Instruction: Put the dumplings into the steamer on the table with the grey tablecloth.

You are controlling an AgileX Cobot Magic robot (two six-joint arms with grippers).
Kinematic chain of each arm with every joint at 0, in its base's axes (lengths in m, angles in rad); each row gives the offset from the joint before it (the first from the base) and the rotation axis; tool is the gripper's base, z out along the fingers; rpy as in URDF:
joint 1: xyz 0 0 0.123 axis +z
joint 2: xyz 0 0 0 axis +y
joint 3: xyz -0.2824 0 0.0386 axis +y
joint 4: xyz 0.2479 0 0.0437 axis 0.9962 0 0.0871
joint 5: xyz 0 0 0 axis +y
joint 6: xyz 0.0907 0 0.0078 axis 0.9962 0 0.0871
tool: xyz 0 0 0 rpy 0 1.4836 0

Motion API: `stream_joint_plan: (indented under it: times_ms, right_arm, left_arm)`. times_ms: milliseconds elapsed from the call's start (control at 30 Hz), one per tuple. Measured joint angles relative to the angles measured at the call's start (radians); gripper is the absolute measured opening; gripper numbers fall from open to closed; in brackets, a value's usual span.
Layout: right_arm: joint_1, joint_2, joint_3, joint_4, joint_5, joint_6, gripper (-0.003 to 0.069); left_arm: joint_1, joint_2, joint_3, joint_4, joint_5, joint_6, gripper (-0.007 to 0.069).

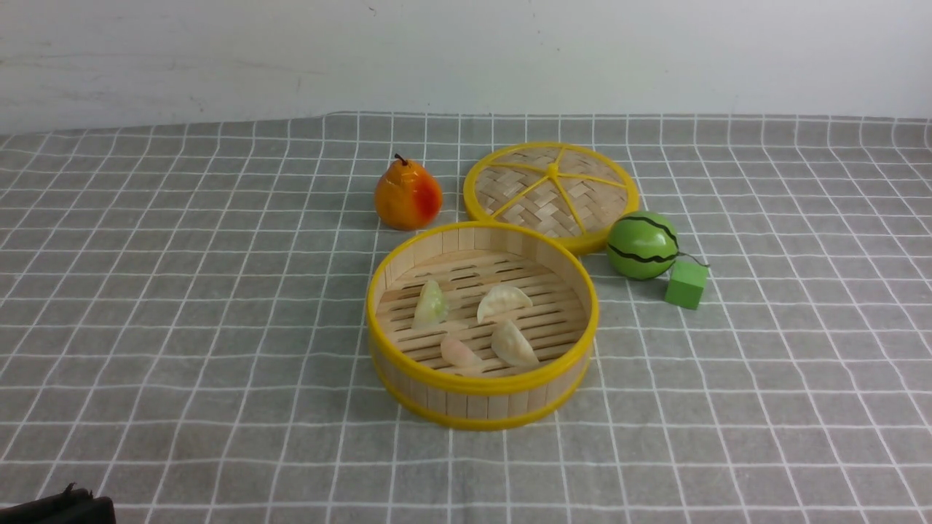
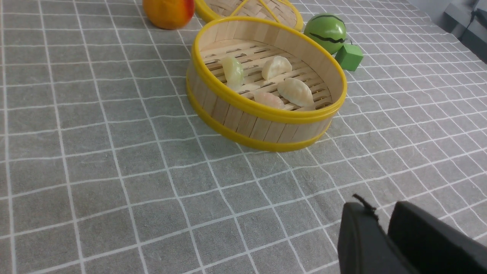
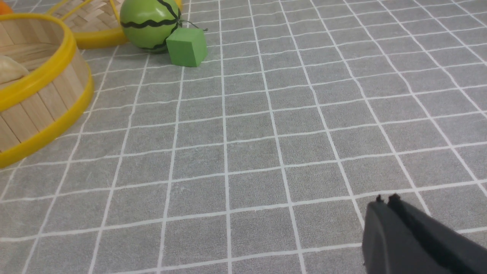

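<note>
Grey tablecloth (image 1: 182, 306) covers the table (image 1: 801, 437) up to a white wall (image 1: 466, 51). On it the steamer (image 1: 482, 399) holds all four dumplings (image 1: 502, 300) on its slatted floor: one pale green, one pinkish, two cream-white. Its lid (image 1: 551, 191) lies flat behind, with a pear (image 1: 408, 195), a toy watermelon (image 1: 643, 245) and a green cube (image 1: 686, 284) nearby. The left gripper (image 2: 384, 224) stands slightly parted and empty; the right gripper (image 3: 385, 207) is closed on nothing. Both are cut off at the frame edge.

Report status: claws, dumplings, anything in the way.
Left claw empty, barely parted; right claw shut, empty. All four dumplings in the steamer. Nothing obstructing; lid lies behind.
</note>
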Motion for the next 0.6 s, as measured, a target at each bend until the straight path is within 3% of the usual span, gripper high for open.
stream_joint_plan:
  times_ms: [600]
  right_arm:
    - [0.0, 0.0, 0.0, 0.0, 0.0, 0.0, -0.0002]
  left_arm:
    - [0.0, 0.0, 0.009, 0.037, -0.021, 0.002, 0.0127]
